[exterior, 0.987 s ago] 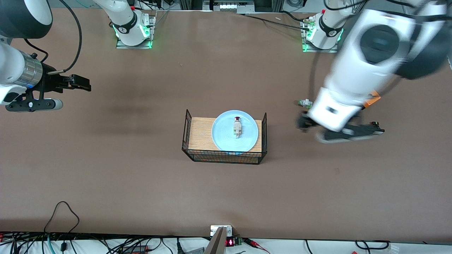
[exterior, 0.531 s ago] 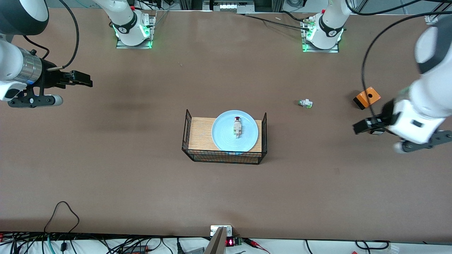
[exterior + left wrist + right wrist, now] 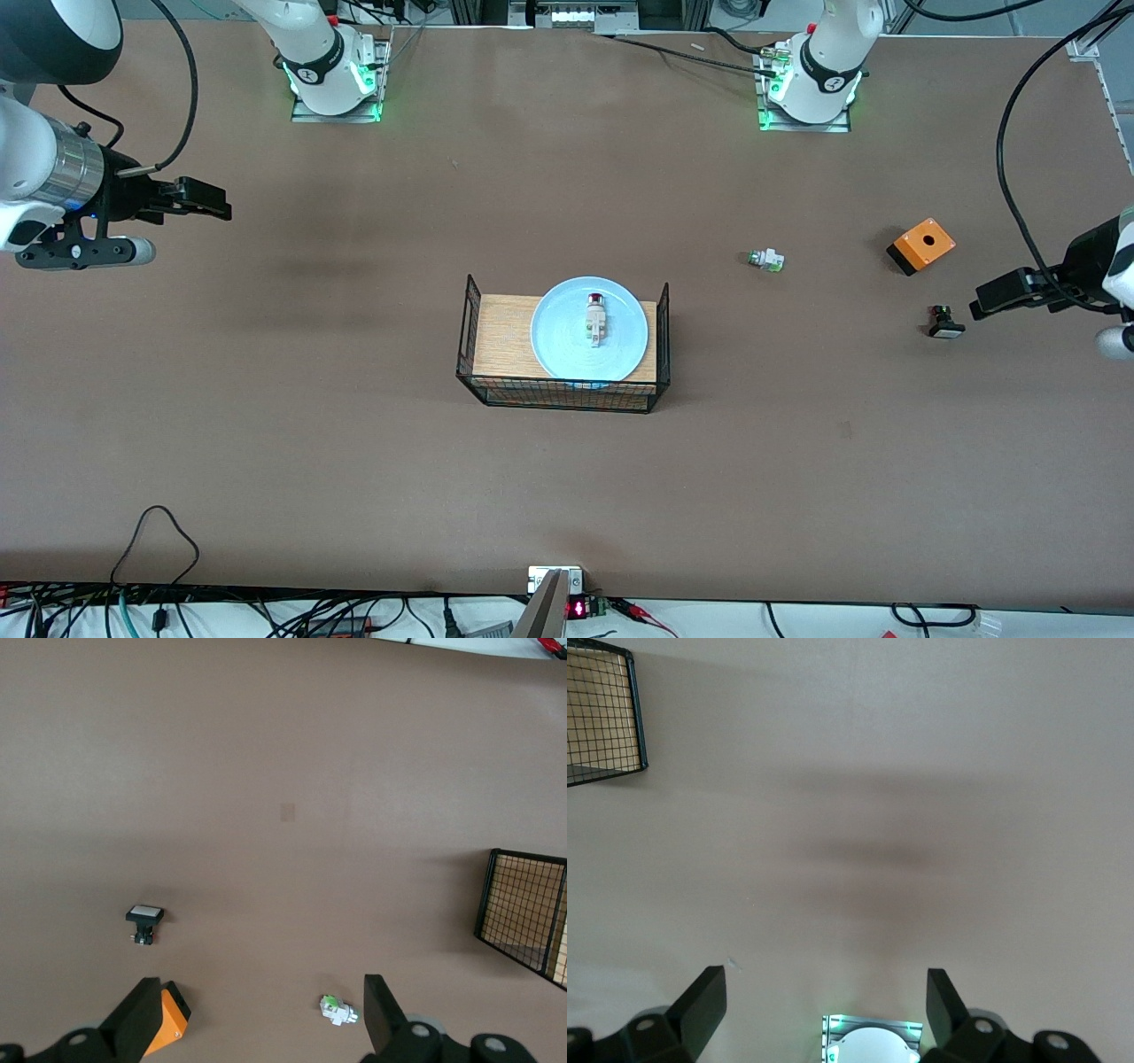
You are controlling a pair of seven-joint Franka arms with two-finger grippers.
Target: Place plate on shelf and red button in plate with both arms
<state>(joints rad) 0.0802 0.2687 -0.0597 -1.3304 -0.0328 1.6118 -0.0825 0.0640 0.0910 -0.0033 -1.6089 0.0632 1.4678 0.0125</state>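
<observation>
The pale blue plate (image 3: 620, 354) lies on a wooden board inside a black wire basket (image 3: 562, 393) at the middle of the table. The red button (image 3: 595, 319), white with a red cap, lies on the plate. My left gripper (image 3: 982, 307) is open and empty over the table at the left arm's end, beside a black piece; in the left wrist view it (image 3: 261, 1014) shows its jaws wide apart. My right gripper (image 3: 215, 209) is open and empty over the table at the right arm's end, and also shows in the right wrist view (image 3: 824, 1001).
A white piece with a green tip (image 3: 766, 260) (image 3: 338, 1011), an orange box (image 3: 921, 245) (image 3: 170, 1017) and a black piece with a white face (image 3: 944, 322) (image 3: 144, 922) lie toward the left arm's end. The basket's corner shows in both wrist views (image 3: 521, 914) (image 3: 602, 719).
My left arm has swung away from beside the basket to the left arm's end of the table, uncovering the orange box and the black piece. The right arm has hardly moved.
</observation>
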